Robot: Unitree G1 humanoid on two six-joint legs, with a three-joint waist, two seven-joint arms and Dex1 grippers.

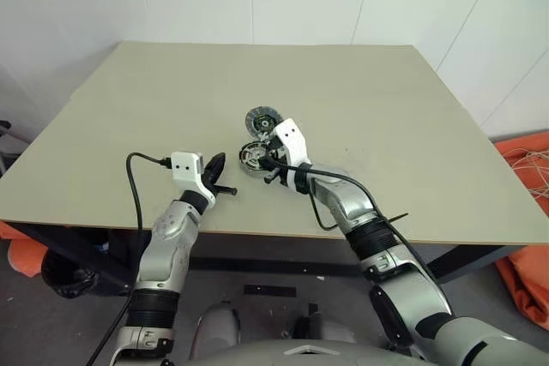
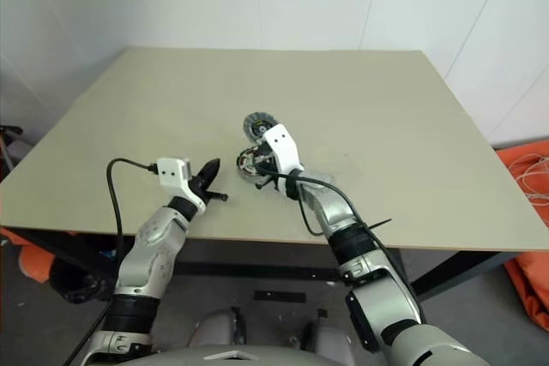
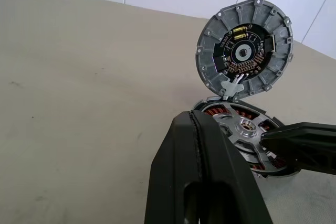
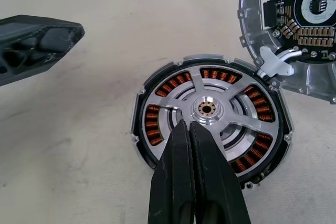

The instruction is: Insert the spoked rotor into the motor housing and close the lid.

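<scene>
The lid (image 4: pixel 294 30) is cut by the upper right edge of the right wrist view. The closed right gripper (image 4: pixel 190 125) hides the lower part of the spoked rotor (image 4: pixel 210 109).

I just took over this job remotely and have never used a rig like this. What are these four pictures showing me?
It is a two-armed humanoid robot working at a beige table. Two pictures look down from its head; the other two come from cameras on its wrists, looking along each claw's black fingers.

On the table lies the motor housing, a round cup ringed with copper windings. The spoked rotor already sits inside it. The lid stands open, hinged up at the housing's edge, its circuit side showing.

The right claw is shut, its tips over the rotor beside the hub. The left claw is shut and empty, just beside the housing. Neither holds anything. The lid is not yet closed.
</scene>
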